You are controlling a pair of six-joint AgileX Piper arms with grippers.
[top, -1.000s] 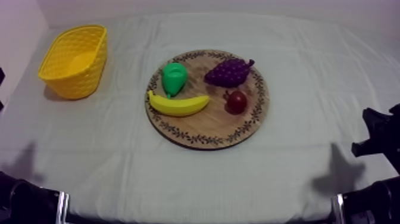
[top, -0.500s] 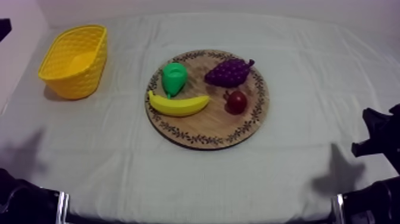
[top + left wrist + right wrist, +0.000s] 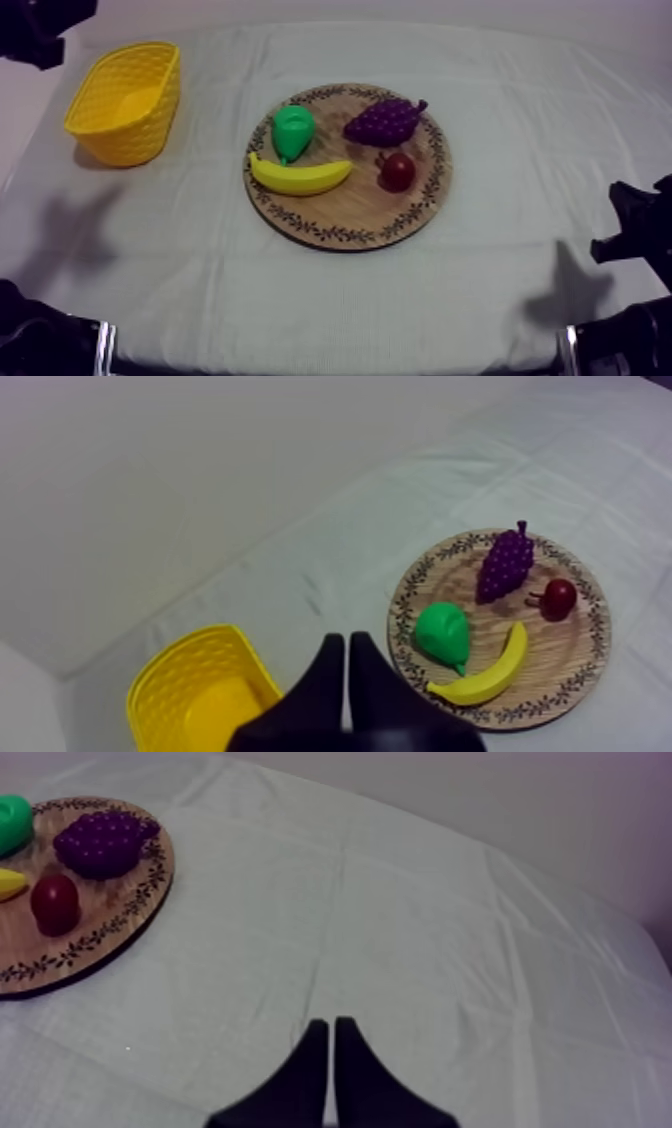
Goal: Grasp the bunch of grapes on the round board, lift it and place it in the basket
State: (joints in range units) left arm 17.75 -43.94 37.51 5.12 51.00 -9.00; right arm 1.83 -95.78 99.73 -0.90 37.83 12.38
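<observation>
The purple bunch of grapes (image 3: 383,120) lies on the far right part of the round wooden board (image 3: 350,215). The yellow basket (image 3: 125,100) stands far left of the board with nothing inside. My left arm (image 3: 40,25) hangs high over the table's far left corner, behind the basket. In the left wrist view my left gripper (image 3: 346,641) is shut on nothing, above the basket (image 3: 200,696) and well short of the grapes (image 3: 505,563). My right gripper (image 3: 325,1030) is shut too, low over bare cloth right of the board (image 3: 100,922) and grapes (image 3: 103,842).
A green pear (image 3: 293,130), a banana (image 3: 300,177) and a small red fruit (image 3: 397,171) share the board with the grapes. My right arm (image 3: 640,225) rests at the table's right edge. Open cloth lies between basket and board.
My left arm has swung up into the far left corner above the basket, and its shadow on the cloth has slid rightward. The right arm and all the fruit stayed put.
</observation>
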